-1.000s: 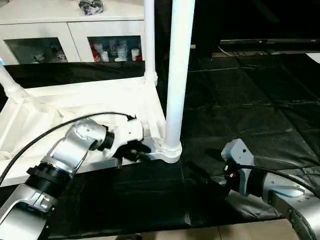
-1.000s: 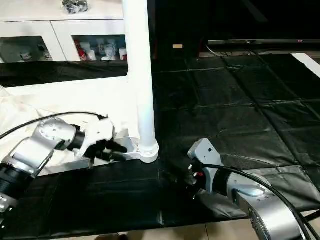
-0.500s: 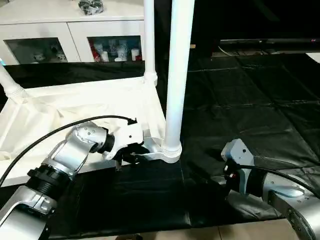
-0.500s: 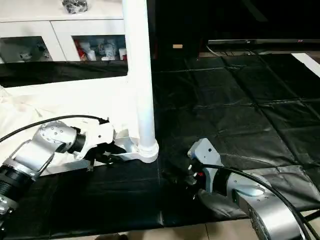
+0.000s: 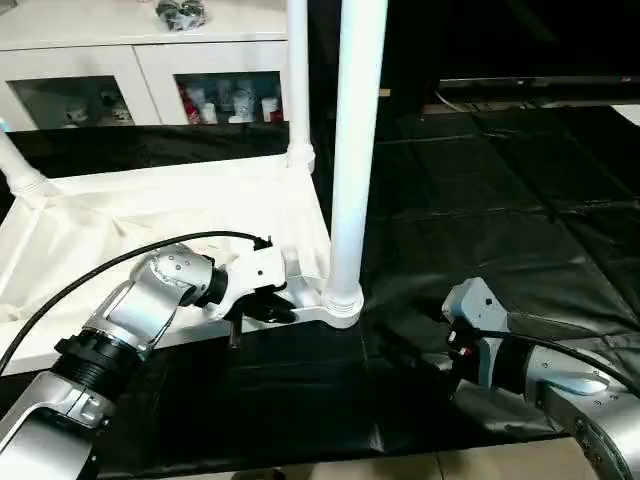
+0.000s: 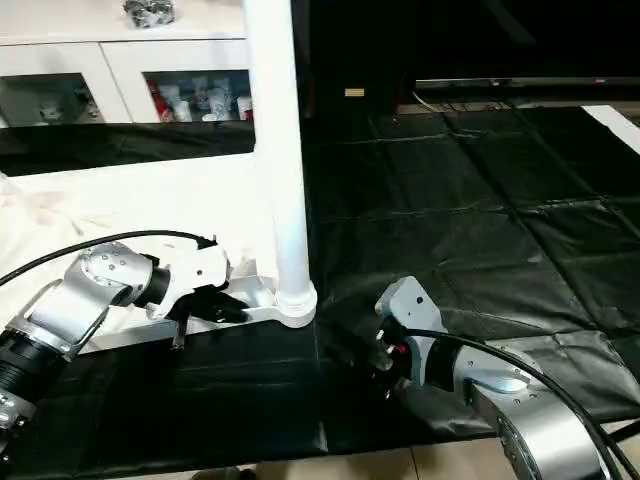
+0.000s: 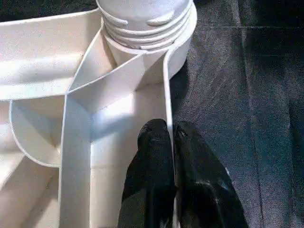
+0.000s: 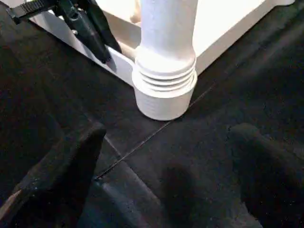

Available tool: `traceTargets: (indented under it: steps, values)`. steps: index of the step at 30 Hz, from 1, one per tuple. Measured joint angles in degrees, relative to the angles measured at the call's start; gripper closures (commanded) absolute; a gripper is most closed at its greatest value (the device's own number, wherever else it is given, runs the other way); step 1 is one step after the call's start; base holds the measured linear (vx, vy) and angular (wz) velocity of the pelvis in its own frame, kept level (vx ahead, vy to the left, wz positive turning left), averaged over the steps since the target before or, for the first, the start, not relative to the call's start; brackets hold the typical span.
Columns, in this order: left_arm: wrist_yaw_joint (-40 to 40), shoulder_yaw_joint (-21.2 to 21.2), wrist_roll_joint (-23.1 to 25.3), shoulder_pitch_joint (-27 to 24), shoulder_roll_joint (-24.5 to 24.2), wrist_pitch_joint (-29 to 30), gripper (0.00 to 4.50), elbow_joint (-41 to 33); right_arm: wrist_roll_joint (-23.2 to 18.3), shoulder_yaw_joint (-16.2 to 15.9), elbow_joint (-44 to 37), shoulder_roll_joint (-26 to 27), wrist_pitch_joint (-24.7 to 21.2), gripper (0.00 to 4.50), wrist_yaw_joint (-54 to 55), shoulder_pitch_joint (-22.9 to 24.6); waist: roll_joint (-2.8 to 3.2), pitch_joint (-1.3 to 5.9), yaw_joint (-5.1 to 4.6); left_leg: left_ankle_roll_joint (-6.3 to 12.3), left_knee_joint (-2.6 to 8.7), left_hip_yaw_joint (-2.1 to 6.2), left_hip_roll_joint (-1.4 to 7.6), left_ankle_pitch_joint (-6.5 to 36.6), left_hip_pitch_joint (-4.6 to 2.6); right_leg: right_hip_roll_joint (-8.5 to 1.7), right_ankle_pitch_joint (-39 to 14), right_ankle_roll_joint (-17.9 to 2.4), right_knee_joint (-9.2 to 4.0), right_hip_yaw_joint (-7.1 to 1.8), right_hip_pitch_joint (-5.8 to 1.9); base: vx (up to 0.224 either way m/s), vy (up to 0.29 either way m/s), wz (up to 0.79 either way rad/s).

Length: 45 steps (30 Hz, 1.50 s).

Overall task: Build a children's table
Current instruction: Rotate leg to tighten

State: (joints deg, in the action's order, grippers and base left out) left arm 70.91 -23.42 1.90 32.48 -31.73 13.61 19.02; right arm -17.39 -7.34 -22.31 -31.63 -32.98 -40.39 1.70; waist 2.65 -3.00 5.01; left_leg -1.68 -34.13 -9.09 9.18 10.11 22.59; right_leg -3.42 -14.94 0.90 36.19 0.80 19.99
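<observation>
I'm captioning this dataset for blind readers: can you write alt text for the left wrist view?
The left gripper is shut on the thin rim wall of the upturned white table top, one black finger on each side. Just beyond, a threaded leg sits in the corner socket, with black floor covering beside it.

Upturned table top (image 5: 150,215) on black mat (image 5: 480,200), cabinet (image 5: 130,70) behind

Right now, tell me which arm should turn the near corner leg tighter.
Right, probably. The left gripper is shut on the table top's edge wall beside the socket, steadying it. The right gripper is open and empty, above the black mat facing the near leg, which stands upright in its socket.
</observation>
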Motion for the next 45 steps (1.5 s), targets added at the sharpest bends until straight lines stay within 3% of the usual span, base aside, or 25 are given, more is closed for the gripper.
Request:
traceTargets:
  steps: [15, 23, 28, 31, 35, 36, 45]
  values:
    - [2.66, 0.15, -1.09, -0.83, -1.21, -1.08, 4.46, -0.12, 0.26, -0.24, 0.87, 0.06, 1.43, 0.0, -0.19, -1.06, 0.28, 0.06, -0.03, 0.0, 0.0, -0.01, 0.0, 0.0, -0.01, 0.0, 0.0, 0.0, 0.01, 0.0, 0.0, 0.0, 0.0, 0.0]
    - [5.27, -0.35, -1.09, -1.21, -2.14, -2.98, 4.46, -0.76, 1.52, -2.49, 10.06, -0.74, 8.31, 0.0, -7.79, -7.95, 0.0, 0.08, 0.21, 0.16, -0.01, -0.52, 0.27, -0.11, -0.02, -0.05, 0.01, -0.01, 0.06, 0.05, -0.02, 0.0, 0.0, 0.0]
    - [6.36, -1.45, -0.69, -1.03, -2.77, -4.78, 4.46, -1.13, 1.58, -5.6, 16.12, -1.23, 11.67, 0.0, -15.23, -13.84, -0.32, 0.1, 0.29, 0.31, -0.06, -0.67, 0.32, -0.2, 0.01, -0.08, 0.01, -0.01, 0.09, 0.06, 0.01, 0.0, 0.0, 0.0]
    - [6.46, -2.17, -0.44, -1.01, -2.58, -5.37, 4.46, -1.82, 1.59, -6.94, 17.31, -1.2, 12.85, 0.0, -17.74, -15.45, -0.36, 0.11, 0.82, 0.34, -0.08, -0.83, 0.37, -0.22, 0.03, -0.16, 0.01, -0.01, 0.09, 0.12, -0.02, 0.0, 0.0, 0.0]
    - [7.56, -2.65, 0.19, -0.94, -2.16, -6.0, 4.46, -2.25, 2.37, -9.37, 24.84, 0.46, 15.4, 0.0, -21.98, -19.92, -0.44, 0.13, 0.86, 0.45, -0.22, -0.92, 0.36, -0.26, 0.07, -0.24, 0.05, -0.08, 0.15, 0.12, -0.02, 0.0, 0.0, 0.0]
    - [7.7, -2.94, 0.2, -0.94, -1.86, -6.15, 4.5, -2.5, 2.43, -9.76, 25.91, 0.78, 16.01, 0.3, -22.78, -20.27, -0.44, 0.13, 1.07, 0.48, -0.21, -1.01, 0.37, -0.28, 0.08, -0.31, 0.05, -0.08, 0.15, 0.16, -0.03, 0.0, 0.0, 0.0]
    - [8.12, -3.56, 0.27, -0.65, -1.51, -6.62, 4.5, -2.54, 3.4, -11.5, 29.88, 1.82, 17.69, 1.02, -26.38, -21.74, -0.51, 0.13, 1.45, 0.57, -0.31, -1.14, 0.35, -0.31, 0.1, -0.43, 0.05, -0.08, 0.32, 0.16, 0.01, 0.0, 0.0, 0.0]
